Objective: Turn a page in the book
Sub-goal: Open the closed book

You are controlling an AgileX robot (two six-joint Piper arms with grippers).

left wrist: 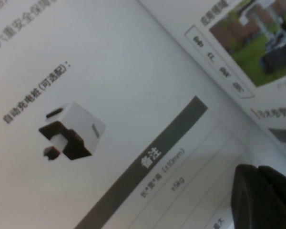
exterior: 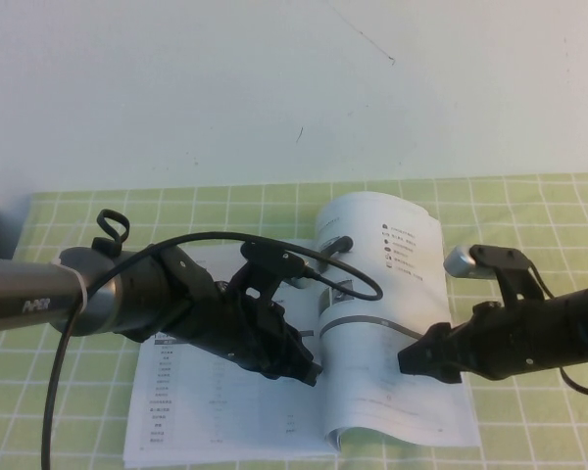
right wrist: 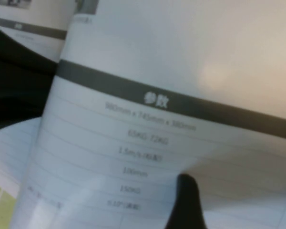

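The book (exterior: pixel 304 392) lies open on the checked cloth (exterior: pixel 529 206). The left gripper (exterior: pixel 309 367) presses down near the book's fold, jaws together. The right gripper (exterior: pixel 412 360) stands wide open just beside the raised page (exterior: pixel 382 284).

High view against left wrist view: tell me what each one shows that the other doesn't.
Only the high view shows the whole open book on the green checked cloth, the lifted page curling up, the left gripper over the book's middle and the right gripper over its right side. Only the left wrist view shows the print up close: a white charging-dock picture and a dark table header. Both show the book's white printed paper.
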